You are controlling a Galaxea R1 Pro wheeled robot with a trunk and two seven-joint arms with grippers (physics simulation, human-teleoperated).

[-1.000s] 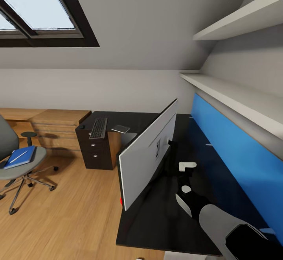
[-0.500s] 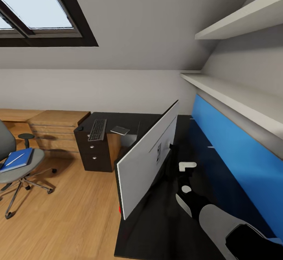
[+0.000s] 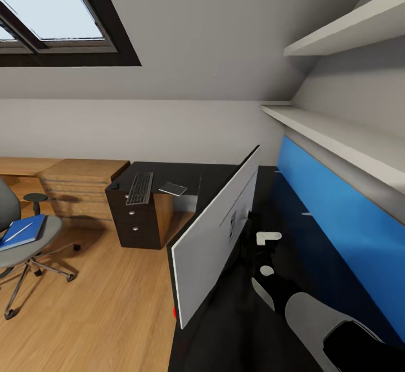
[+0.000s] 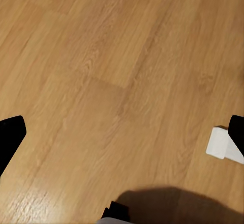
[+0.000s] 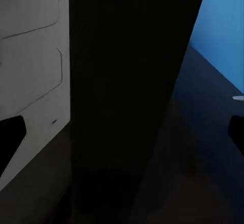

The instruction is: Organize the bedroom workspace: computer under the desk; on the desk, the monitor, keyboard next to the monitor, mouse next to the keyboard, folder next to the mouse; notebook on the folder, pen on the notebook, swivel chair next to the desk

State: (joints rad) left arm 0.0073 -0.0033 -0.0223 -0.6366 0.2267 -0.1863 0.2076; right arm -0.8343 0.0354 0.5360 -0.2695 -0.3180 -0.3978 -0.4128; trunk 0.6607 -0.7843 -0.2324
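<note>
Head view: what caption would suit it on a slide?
Right arm behind the monitor on the desk.

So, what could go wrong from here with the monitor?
The monitor stands near the desk's front edge, with its lower corner at the rim; a push from the right gripper behind it could tip it onto the floor. The blue wall panel close by leaves the arm little room.

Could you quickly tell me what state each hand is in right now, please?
Left hand: open, holding nothing, over the wooden floor.
Right hand: open, fingers spread around the monitor neck, not clamped on it.
</note>
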